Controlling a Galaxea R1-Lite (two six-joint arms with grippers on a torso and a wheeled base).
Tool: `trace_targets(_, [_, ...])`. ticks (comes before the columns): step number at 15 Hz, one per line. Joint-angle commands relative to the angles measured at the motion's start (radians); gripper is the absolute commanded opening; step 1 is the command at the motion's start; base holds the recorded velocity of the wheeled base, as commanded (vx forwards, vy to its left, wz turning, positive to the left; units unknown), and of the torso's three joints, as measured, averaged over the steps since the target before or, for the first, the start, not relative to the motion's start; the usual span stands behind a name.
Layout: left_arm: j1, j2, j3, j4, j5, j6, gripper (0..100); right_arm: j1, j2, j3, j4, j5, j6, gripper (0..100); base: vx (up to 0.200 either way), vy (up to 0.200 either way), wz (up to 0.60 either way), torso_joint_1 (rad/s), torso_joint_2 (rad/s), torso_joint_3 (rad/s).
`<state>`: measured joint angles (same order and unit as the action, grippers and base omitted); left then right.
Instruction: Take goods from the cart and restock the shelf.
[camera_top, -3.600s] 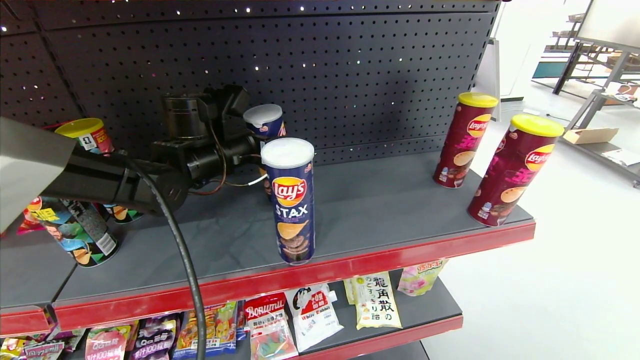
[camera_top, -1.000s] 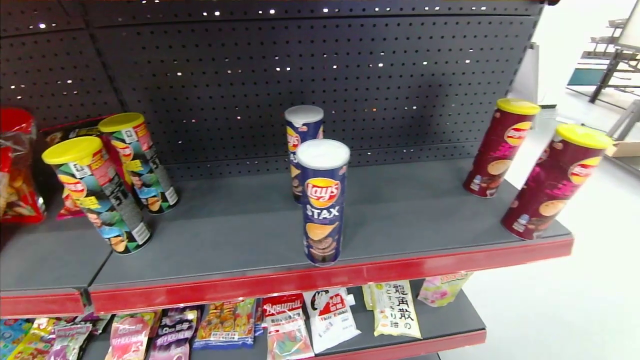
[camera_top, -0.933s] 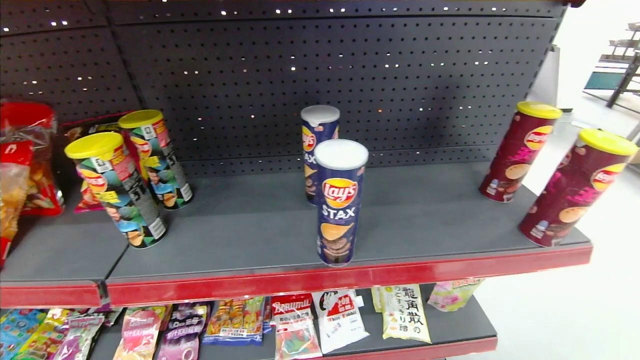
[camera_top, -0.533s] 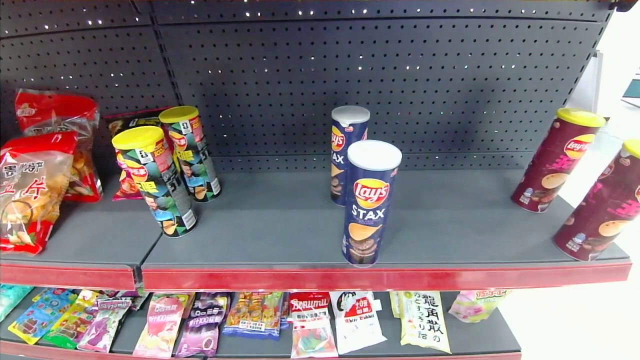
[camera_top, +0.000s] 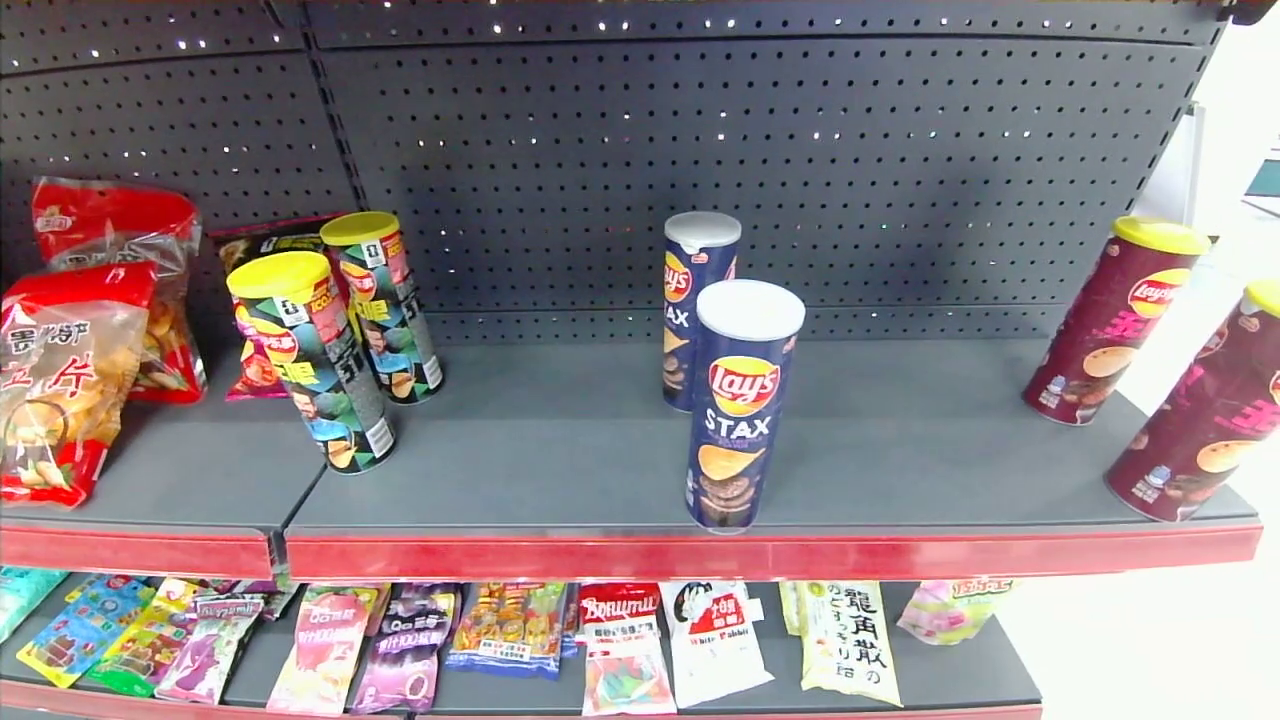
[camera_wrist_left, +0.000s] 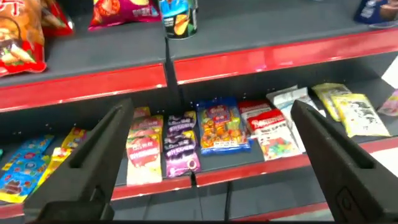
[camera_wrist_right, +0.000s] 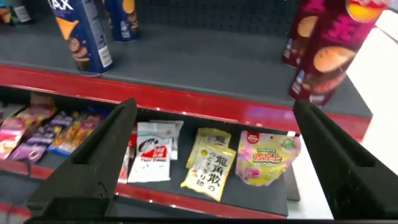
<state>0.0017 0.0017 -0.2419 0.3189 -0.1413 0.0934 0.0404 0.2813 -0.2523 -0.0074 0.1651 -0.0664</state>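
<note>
Left gripper (camera_wrist_left: 210, 112) and right gripper (camera_wrist_right: 214, 107) jaws open, empty; front blue can (camera_top: 743, 400) upright at shelf (camera_top: 540, 480) edge; rear blue can (camera_top: 690, 270) near, at its 11 o'clock.

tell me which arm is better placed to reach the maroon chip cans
Right, likely: the right pincer, open, faces the maroon chip cans; the left pincer faces the candy bags farther left.

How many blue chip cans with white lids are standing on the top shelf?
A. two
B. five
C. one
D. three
A: the shelf holds two, the front blue can near the red edge and the back blue can just behind it, closer to the pegboard wall.
</note>
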Motion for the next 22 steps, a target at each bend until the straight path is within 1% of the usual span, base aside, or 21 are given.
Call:
trace_targets(1, [0.000, 0.000, 0.030, -0.015, 0.022, 0.000, 100, 0.102, 0.498, -0.186, -0.045, 0.033, -0.053, 100, 0.000, 0.000, 0.00, 0.000, 0.00, 0.000])
trace_targets(2, [0.000, 0.000, 0.053, -0.031, 0.052, 0.002, 100, 0.119, 0.598, -0.183, -0.095, 0.033, -0.084, 100, 0.000, 0.000, 0.00, 0.000, 0.00, 0.000])
trace_targets(3, [0.000, 0.000, 0.070, -0.044, 0.054, 0.003, 100, 0.153, 0.682, -0.188, -0.121, 0.033, -0.096, 100, 0.000, 0.000, 0.00, 0.000, 0.00, 0.000])
trace_targets(4, [0.000, 0.000, 0.081, -0.049, 0.057, 0.003, 100, 0.164, 0.714, -0.189, -0.138, 0.033, -0.095, 100, 0.000, 0.000, 0.00, 0.000, 0.00, 0.000])
trace_targets(5, [0.000, 0.000, 0.093, -0.063, 0.058, 0.011, 100, 0.185, 0.808, -0.191, -0.224, 0.030, -0.101, 100, 0.000, 0.000, 0.00, 0.000, 0.00, 0.000])
trace_targets(6, [0.000, 0.000, 0.101, -0.064, 0.054, 0.008, 100, 0.210, 0.878, -0.189, -0.278, 0.007, -0.101, 100, 0.000, 0.000, 0.00, 0.000, 0.00, 0.000])
trace_targets(8, [0.000, -0.002, 0.113, -0.089, 0.049, 0.003, 100, 0.236, 0.998, -0.189, -0.339, -0.047, -0.093, 100, 0.000, 0.000, 0.00, 0.000, 0.00, 0.000])
trace_targets(11, [0.000, -0.002, 0.187, -0.245, 0.040, -0.001, 100, 0.259, 1.116, -0.214, -0.422, -0.052, -0.082, 100, 0.000, 0.000, 0.00, 0.000, 0.00, 0.000])
trace_targets(12, [0.000, -0.002, 0.207, -0.282, 0.040, 0.008, 100, 0.271, 1.162, -0.245, -0.460, -0.055, -0.081, 100, 0.000, 0.000, 0.00, 0.000, 0.00, 0.000])
trace_targets(14, [0.000, -0.002, 0.216, -0.301, 0.045, 0.011, 100, 0.297, 1.228, -0.298, -0.476, -0.075, -0.079, 100, 0.000, 0.000, 0.00, 0.000, 0.00, 0.000])
trace_targets(18, [0.000, -0.002, 0.216, -0.301, 0.043, 0.012, 100, 0.355, 1.306, -0.340, -0.477, -0.082, -0.075, 100, 0.000, 0.000, 0.00, 0.000, 0.00, 0.000])
trace_targets(22, [0.000, -0.002, 0.216, -0.301, 0.046, 0.011, 100, 0.360, 1.374, -0.390, -0.477, -0.091, -0.072, 100, 0.000, 0.000, 0.00, 0.000, 0.00, 0.000])
